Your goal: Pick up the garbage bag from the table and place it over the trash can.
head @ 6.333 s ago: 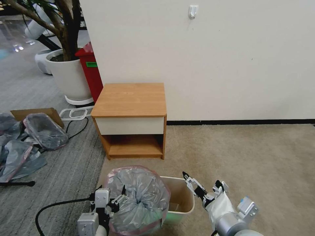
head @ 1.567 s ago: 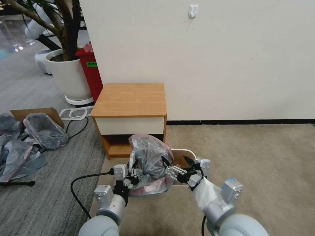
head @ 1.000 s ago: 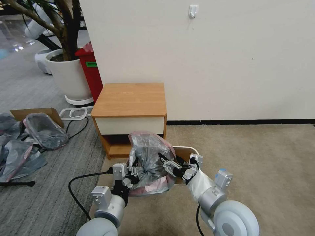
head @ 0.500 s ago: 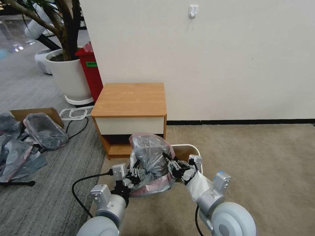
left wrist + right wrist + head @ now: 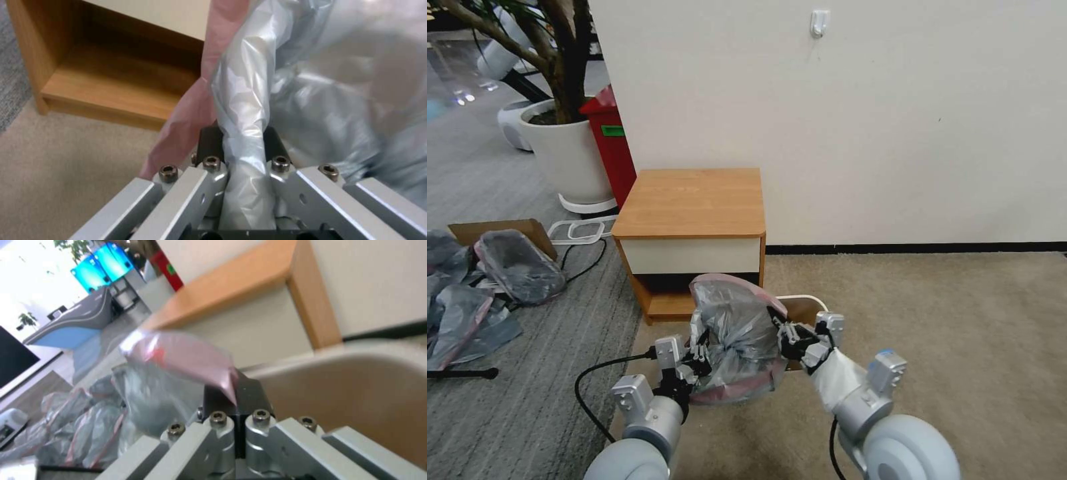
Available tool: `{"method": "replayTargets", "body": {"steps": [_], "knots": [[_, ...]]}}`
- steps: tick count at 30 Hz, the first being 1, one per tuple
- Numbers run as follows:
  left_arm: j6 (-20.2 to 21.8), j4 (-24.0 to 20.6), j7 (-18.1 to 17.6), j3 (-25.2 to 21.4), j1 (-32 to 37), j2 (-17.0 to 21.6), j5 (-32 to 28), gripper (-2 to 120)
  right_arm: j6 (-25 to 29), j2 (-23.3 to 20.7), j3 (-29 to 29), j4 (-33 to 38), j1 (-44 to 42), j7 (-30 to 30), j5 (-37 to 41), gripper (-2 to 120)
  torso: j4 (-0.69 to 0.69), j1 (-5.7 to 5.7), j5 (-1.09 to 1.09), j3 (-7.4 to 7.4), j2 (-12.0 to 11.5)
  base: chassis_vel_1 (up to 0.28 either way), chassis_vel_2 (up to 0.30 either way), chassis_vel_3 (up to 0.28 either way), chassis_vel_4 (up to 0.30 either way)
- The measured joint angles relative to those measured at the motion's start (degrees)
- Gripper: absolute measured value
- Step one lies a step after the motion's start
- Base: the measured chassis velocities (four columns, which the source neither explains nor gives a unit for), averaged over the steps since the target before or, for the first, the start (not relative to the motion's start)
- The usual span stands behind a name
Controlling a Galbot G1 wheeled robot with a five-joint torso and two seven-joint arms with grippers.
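Grippers first, nearest to where I stand: the left gripper (image 5: 699, 352) is clamped on a twisted fold of the garbage bag (image 5: 740, 337), and from its wrist the grey plastic (image 5: 249, 110) runs straight down between the dark pads (image 5: 209, 143), with the pink rim hanging alongside. Just across the bag, the right gripper (image 5: 787, 337) is pinched closed on the bag's pink edge (image 5: 186, 356); its two black fingers (image 5: 222, 398) meet with the film caught between them. Held between the two grippers, the bag hangs puffed up off the beige carpet (image 5: 947, 320), covering the near left part of the trash can (image 5: 810, 303), whose cream rim and far wall peek out behind the right gripper. Beyond that stands the nightstand (image 5: 694, 203), its top bare, pushed against the white wall (image 5: 860, 120). Farther left on the grey carpet lies a heap of grey bags (image 5: 487, 287) beside a cardboard box (image 5: 500, 230), and at the back stand a red bin (image 5: 610, 143) and a big white planter (image 5: 564, 157).
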Motion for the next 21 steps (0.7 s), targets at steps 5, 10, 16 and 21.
{"method": "replayTargets", "body": {"steps": [5, 10, 16, 21], "knots": [[0.1, 0.0, 0.1, 0.4, 0.1, 0.0, 0.3, 5, -2.8, -3.7, 5.6, 1.4, 4.5, 0.8, 6.9, 0, 0.0, 0.0, 0.01, 0.0, 0.0, 0.0, 0.0, 0.0, 0.0], [0.1, -0.3, 0.4, 0.9, 0.3, -0.1, 0.6, 5, -4.7, -7.7, 8.8, -0.2, 8.7, 3.0, 12.2, 0, 0.0, 0.0, 0.01, 0.01, 0.0, 0.0, 0.0, 0.0, 0.0], [0.2, -0.5, 1.4, 1.2, 0.4, -0.1, 1.3, 5, -7.2, -11.0, 10.5, -2.1, 10.6, 4.2, 14.2, 0, 0.0, 0.0, 0.01, 0.01, 0.0, 0.0, 0.0, 0.0, 0.0], [0.1, -0.6, 2.3, 1.4, 0.5, -0.2, 1.6, 5, -12.2, -12.8, 11.8, -3.9, 11.9, 7.4, 17.7, 0, 0.0, 0.0, 0.01, 0.0, 0.0, 0.0, 0.0, 0.0, 0.0]]}}
